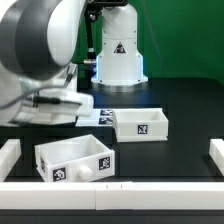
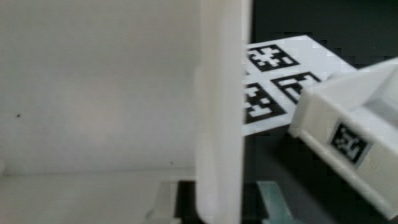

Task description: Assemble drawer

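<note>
Tool (image 2: 226, 203) clamped on a wall of the housing (image 2: 98, 90), beside the marker board (image 2: 279, 72), presumably to position it for loading; knobbed tray (image 1: 75, 160) and second tray (image 1: 140, 124) lie apart on the bench (image 1: 185, 150).

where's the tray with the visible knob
The knobbed tray sits low on the exterior view's left, by the front rail; the other tray lies behind, rightward.

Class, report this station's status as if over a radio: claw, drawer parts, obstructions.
Claw shut on housing wall. Near tray and far tray loose, not inserted. Marker board alongside; nothing seen blocking.
</note>
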Controlling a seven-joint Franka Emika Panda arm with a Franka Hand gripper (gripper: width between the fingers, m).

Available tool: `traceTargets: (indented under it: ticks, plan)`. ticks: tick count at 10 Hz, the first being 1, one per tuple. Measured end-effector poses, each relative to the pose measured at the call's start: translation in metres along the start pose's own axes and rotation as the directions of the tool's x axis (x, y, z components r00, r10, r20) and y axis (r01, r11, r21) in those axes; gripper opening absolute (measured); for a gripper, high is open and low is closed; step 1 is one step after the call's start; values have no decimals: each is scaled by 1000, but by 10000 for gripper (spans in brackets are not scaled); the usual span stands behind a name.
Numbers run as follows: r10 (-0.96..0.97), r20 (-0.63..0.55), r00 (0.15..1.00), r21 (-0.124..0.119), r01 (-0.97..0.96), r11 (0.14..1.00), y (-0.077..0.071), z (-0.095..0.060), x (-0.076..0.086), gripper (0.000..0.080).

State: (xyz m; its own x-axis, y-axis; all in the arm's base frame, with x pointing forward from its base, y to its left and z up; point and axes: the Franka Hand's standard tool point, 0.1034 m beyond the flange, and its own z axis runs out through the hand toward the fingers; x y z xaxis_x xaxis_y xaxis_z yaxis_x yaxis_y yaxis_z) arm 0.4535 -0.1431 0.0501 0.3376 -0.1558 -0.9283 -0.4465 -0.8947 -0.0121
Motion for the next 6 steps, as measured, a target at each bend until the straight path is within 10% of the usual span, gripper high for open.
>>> traceTargets:
  ticks: [6]
  plan:
    - [46,1,999,-4,-46,999,-2,9,13,31]
